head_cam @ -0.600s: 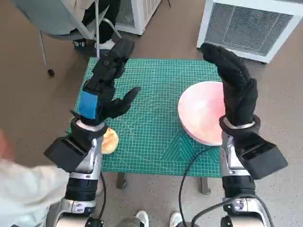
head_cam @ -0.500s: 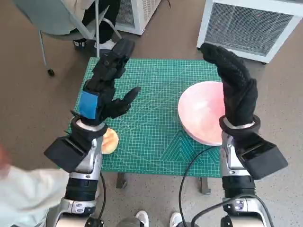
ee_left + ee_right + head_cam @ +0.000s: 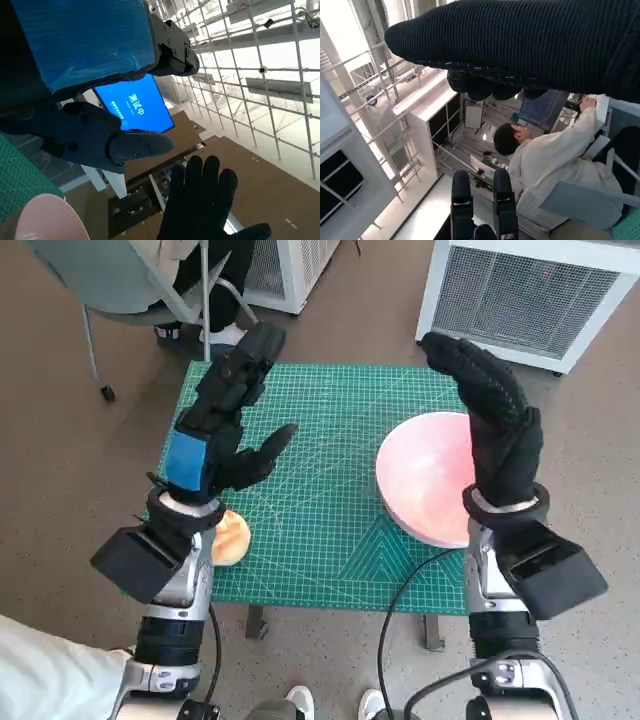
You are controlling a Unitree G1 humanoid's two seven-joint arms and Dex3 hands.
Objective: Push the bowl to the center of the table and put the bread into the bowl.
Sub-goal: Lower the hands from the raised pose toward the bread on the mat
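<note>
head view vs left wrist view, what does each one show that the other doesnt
Only the head view shows the bread at the mat's near left edge, half hidden under the left forearm, and a white unit on the floor. Only the left wrist view shows a blue screen and overhead scaffolding. Both show the pink bowl, the green mat, the left hand and the right hand, both raised and holding nothing.

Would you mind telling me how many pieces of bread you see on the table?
1. The bread lies near the green mat's front left corner, partly hidden under the left forearm; nothing shows whether more is hidden beneath the arms.
</note>
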